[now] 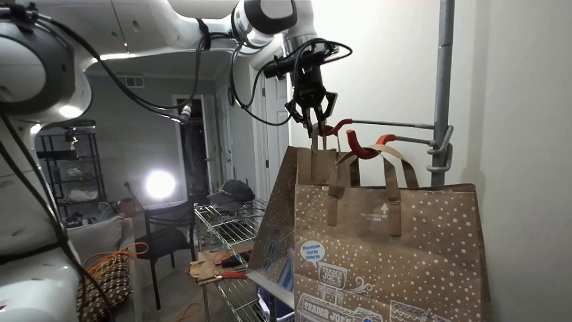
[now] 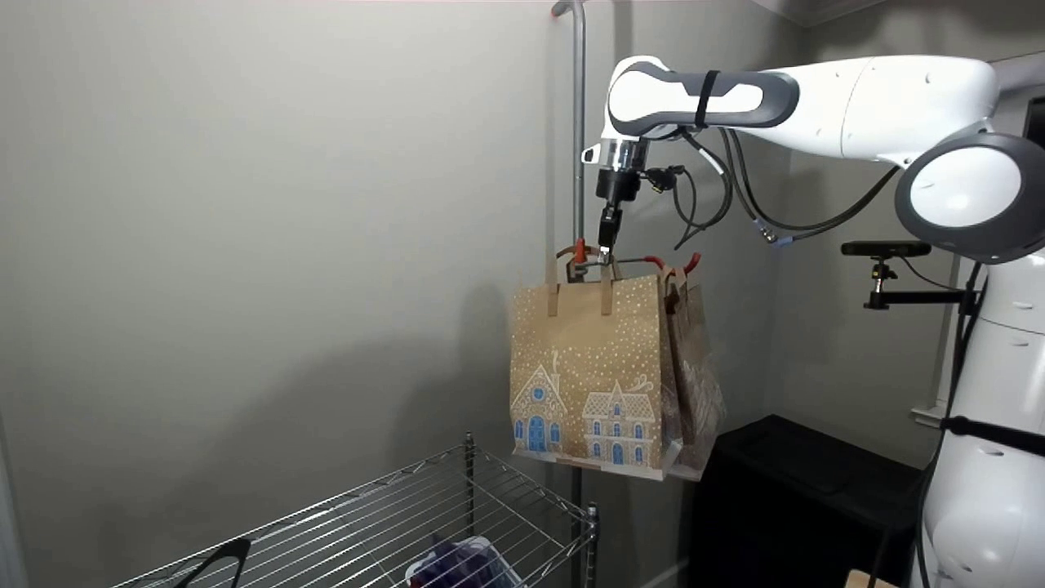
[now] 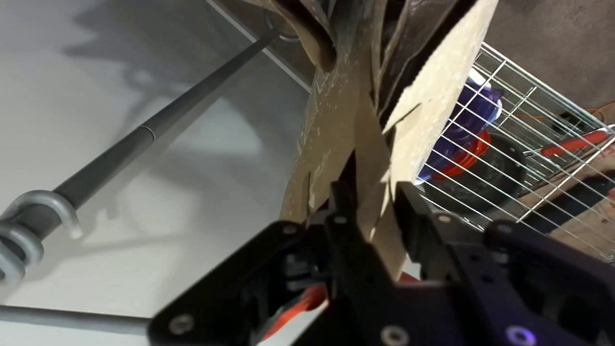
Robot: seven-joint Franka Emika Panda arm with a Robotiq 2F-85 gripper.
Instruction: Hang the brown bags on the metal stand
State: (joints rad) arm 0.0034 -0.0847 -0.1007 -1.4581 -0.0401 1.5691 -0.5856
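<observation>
The metal stand is a grey pole with two arms ending in red hooks; it also shows in an exterior view and the wrist view. One brown bag hangs by its handles on a red hook; it also shows in an exterior view. Another brown bag is upright beside it, its handles at the second red hook. My gripper points down there, fingers partly apart around a paper handle, with a gap beside the handle. Whether both handles loop over that hook is unclear.
A wire shelf rack stands below and beside the bags; it holds a dark cap and a tub with purple contents. A black covered box is near the robot base. The wall is close behind the stand.
</observation>
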